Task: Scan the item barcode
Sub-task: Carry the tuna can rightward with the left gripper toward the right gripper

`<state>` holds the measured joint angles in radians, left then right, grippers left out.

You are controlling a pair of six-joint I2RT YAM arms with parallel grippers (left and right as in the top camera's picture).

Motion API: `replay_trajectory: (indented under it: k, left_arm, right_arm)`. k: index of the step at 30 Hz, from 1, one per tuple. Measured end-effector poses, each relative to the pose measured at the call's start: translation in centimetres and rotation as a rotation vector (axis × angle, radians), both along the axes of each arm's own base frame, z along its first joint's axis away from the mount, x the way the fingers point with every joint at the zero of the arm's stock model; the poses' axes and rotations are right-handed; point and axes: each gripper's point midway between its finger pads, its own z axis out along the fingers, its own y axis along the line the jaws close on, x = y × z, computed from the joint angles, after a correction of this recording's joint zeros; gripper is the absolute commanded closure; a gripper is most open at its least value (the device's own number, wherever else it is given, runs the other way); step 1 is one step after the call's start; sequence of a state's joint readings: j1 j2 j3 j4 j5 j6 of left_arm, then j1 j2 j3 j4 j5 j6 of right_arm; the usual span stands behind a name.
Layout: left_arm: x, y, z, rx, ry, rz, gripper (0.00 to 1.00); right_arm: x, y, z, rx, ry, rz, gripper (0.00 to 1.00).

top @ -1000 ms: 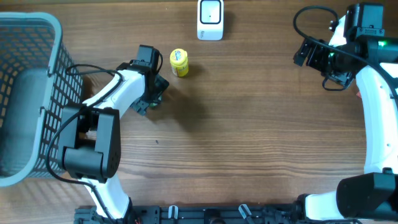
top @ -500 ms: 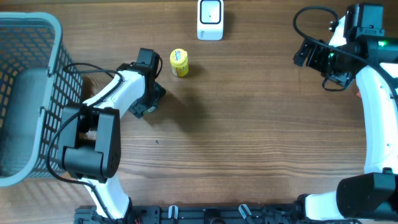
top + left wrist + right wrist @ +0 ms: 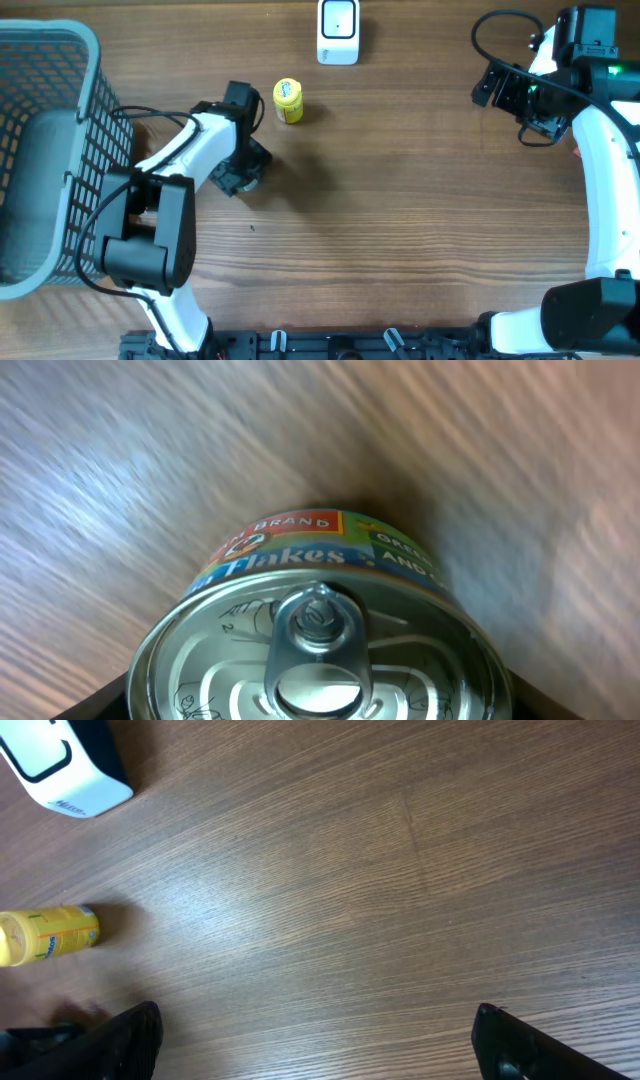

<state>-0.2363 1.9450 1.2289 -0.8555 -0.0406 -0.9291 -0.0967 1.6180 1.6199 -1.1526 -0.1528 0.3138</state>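
Observation:
A tin can (image 3: 320, 570) with a ring-pull lid and a blue, yellow and green "Flakes" label fills the left wrist view. It sits between the dark fingers of my left gripper (image 3: 320, 705), which press its two sides. From overhead the left gripper (image 3: 241, 174) covers the can, left of table centre. No barcode shows on the can. The white scanner (image 3: 338, 32) stands at the far edge, also seen as the white scanner (image 3: 60, 768) from the right wrist. My right gripper (image 3: 320, 1055) hangs open over bare wood at the far right (image 3: 505, 95).
A small yellow bottle (image 3: 288, 100) lies just right of the left wrist and in front of the scanner; the same yellow bottle (image 3: 45, 935) shows from the right wrist. A grey wire basket (image 3: 90, 60) takes up the table's left side.
The left gripper has narrowed onto the can and shifted slightly toward the near side. The wood behind the can is blurred while the can stays sharp. The right arm has not moved.

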Motion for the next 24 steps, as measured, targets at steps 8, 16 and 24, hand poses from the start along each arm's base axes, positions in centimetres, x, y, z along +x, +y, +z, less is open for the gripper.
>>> replay_trajectory:
  k: [8,16,24]
  left_arm:
    - [-2.2,-5.3,0.1,-0.080,0.047,-0.123,0.29]
    - [-1.5,-13.1,0.8,-0.230,-0.079,-0.282,0.33]
    - [-3.6,-18.6,1.2,-0.320,-0.093,-0.414,0.32]
  right_arm:
    - [0.0,0.0,0.0,0.000,0.000,0.000,0.00]
    - [-0.1,0.0,0.0,0.001,0.004,0.000,0.01]
    - [-0.1,0.0,0.0,0.001,0.005,0.000,0.00]
